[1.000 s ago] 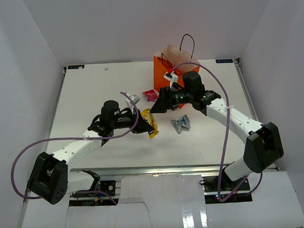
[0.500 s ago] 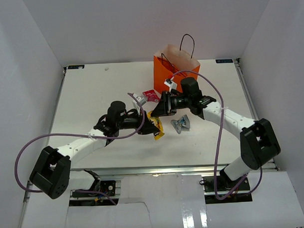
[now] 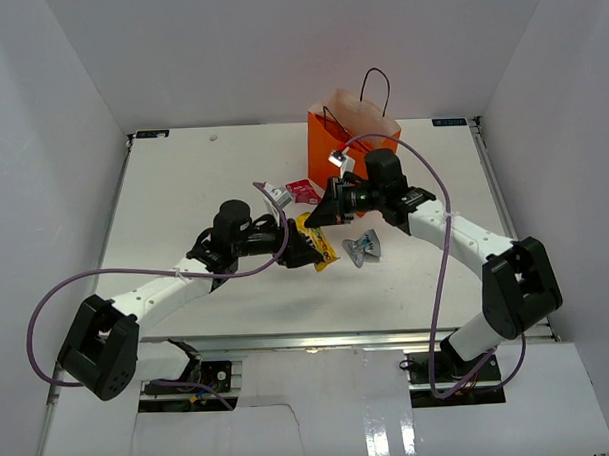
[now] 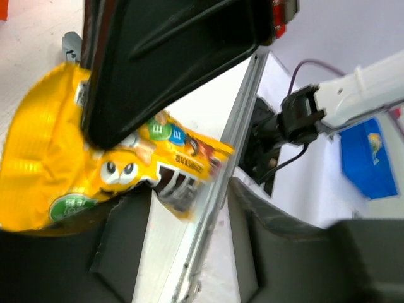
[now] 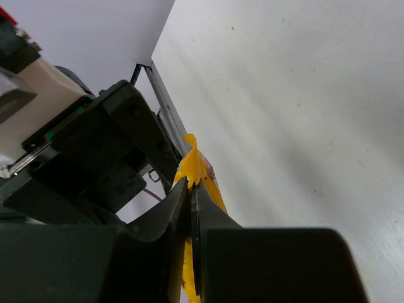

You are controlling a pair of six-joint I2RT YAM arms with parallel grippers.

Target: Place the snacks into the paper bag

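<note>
Two grippers meet above the surface point(image 3: 183, 182): the right gripper point(image 5: 189, 183) has its jaws pinched shut on the yellow candy packet point(image 3: 325, 249) in mid-air, the left gripper point(image 3: 301, 251) has its jaws parted, so the left should back straight off before any carry toward the paper bag point(image 3: 324, 147).

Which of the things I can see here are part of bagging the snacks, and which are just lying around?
Part of the job:
- orange paper bag
- yellow candy packet
- red wrapper
- silver-blue wrapper

Just there:
- purple cables
- metal rail at the table's near edge
- blue box off the table
</note>
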